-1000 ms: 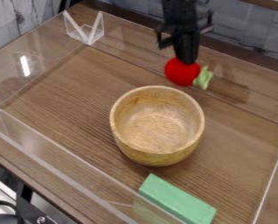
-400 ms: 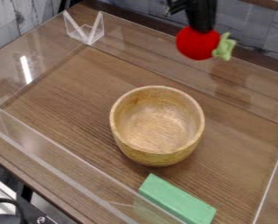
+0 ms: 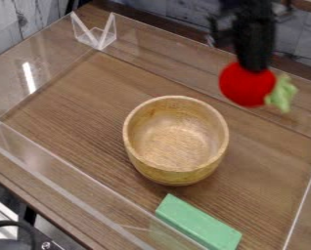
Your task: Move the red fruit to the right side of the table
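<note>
The red fruit (image 3: 247, 85), a strawberry with its light green cap (image 3: 284, 94) pointing right, hangs in the air above the right part of the table (image 3: 80, 107). My black gripper (image 3: 255, 64) comes down from the top edge and is shut on the top of the fruit. The picture is blurred around the hand, so the fingertips are hard to make out.
A wooden bowl (image 3: 177, 138) stands in the middle of the table, left of and nearer the camera than the fruit. A flat green block (image 3: 195, 224) lies at the front edge. Low clear acrylic walls (image 3: 308, 195) ring the tabletop.
The gripper lifted the red fruit off the table at the back, then carried it right and toward the camera. The bowl and the green block stayed put.
</note>
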